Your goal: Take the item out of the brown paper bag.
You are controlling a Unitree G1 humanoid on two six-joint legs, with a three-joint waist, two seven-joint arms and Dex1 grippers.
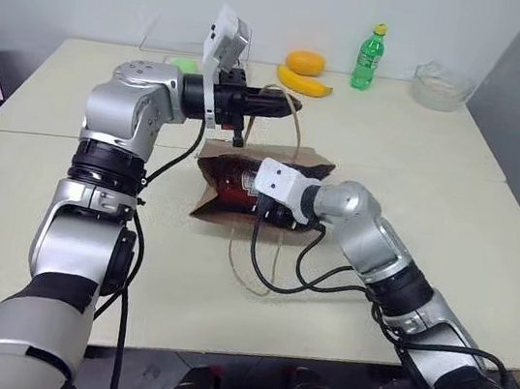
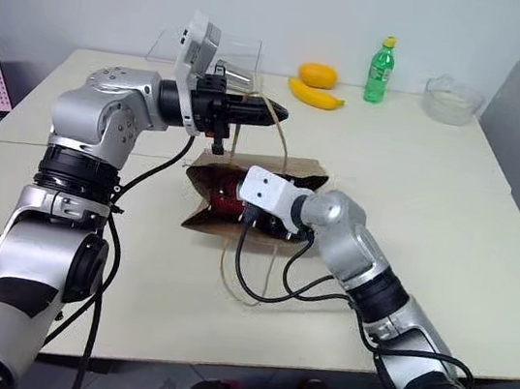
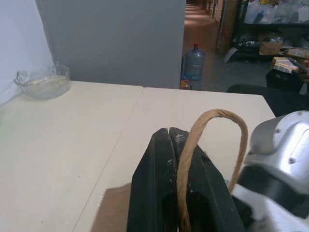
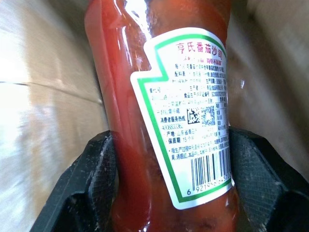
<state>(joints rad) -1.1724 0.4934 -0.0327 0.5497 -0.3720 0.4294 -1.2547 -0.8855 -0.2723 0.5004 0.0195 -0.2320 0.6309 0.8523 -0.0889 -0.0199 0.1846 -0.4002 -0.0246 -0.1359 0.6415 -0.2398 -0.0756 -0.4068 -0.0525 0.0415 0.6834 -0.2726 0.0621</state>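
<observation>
The brown paper bag (image 1: 209, 208) stands upright in the middle of the table, its mouth open upward. My left gripper (image 1: 288, 108) hovers above it, shut on one tan loop handle (image 3: 212, 116), which runs up from the bag between the black fingers. My right gripper (image 4: 170, 137) reaches into the bag's mouth. Its two pads press against both sides of the item (image 4: 145, 96), a red bottle with a white label that is inside the bag (image 1: 237, 183). The bottle's cap is hidden.
The bag's other handle (image 1: 253, 272) hangs loose towards me. At the far edge stand a green soda bottle (image 1: 369, 57), a banana (image 1: 304, 83), an orange fruit (image 1: 305, 62) and a glass bowl (image 1: 442, 86).
</observation>
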